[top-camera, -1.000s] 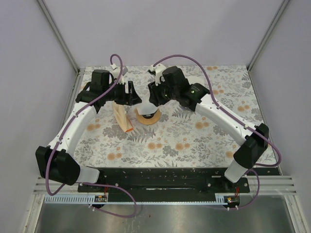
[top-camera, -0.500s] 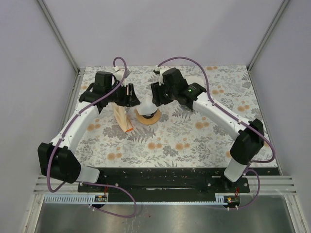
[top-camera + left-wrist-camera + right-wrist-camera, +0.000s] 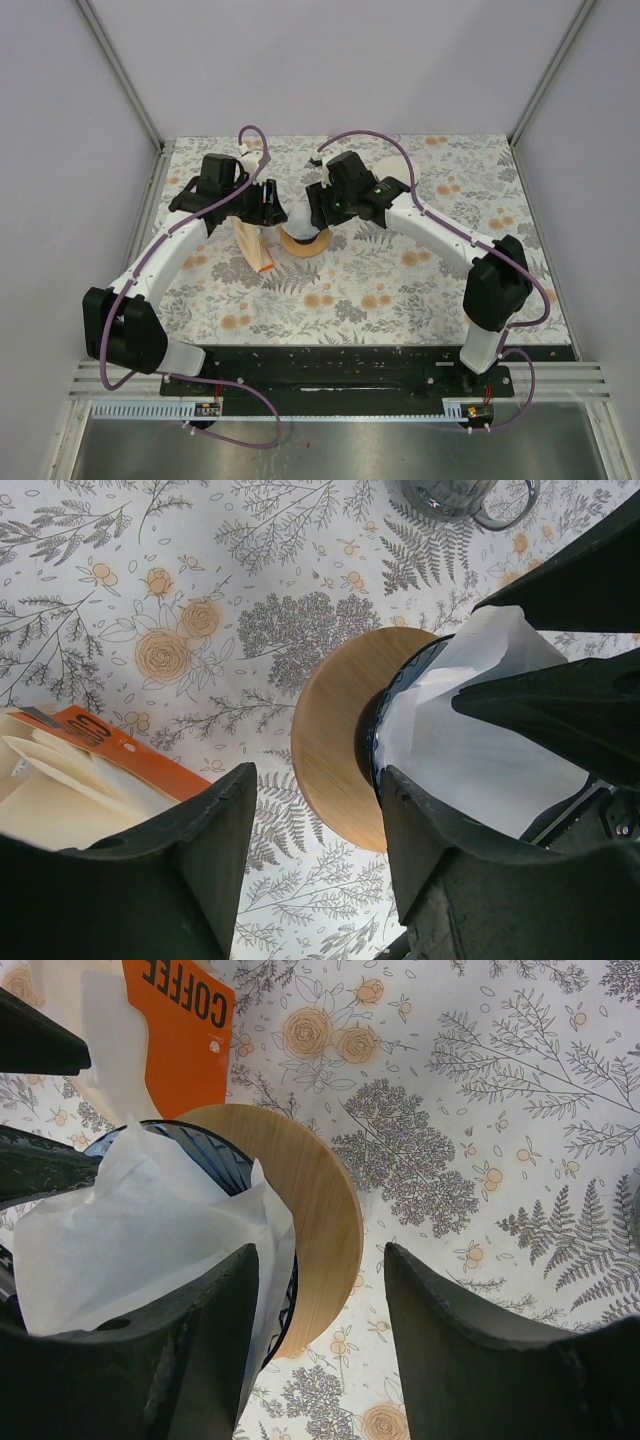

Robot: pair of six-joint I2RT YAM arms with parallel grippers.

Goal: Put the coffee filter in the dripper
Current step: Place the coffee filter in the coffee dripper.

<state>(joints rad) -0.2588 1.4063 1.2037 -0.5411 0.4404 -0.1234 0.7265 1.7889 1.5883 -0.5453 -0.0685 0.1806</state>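
Hovering with jaws spread and nothing between them, the left gripper (image 3: 315,780) flanks the dripper (image 3: 383,730) on one side, while the right gripper (image 3: 322,1255), likewise unclenched and empty, straddles the round wooden base (image 3: 320,1210) from the other; the white coffee filter (image 3: 130,1230) sits crumpled inside the dark blue cone, the orange filter pack (image 3: 185,1030) lying just beside on the floral table (image 3: 500,1110)

Robotics lab test booth: plain pale walls (image 3: 320,60) framed by aluminium posts (image 3: 120,70), a floral-print tabletop (image 3: 400,290), robot arms (image 3: 162,258) bolted to a black base rail (image 3: 330,375).
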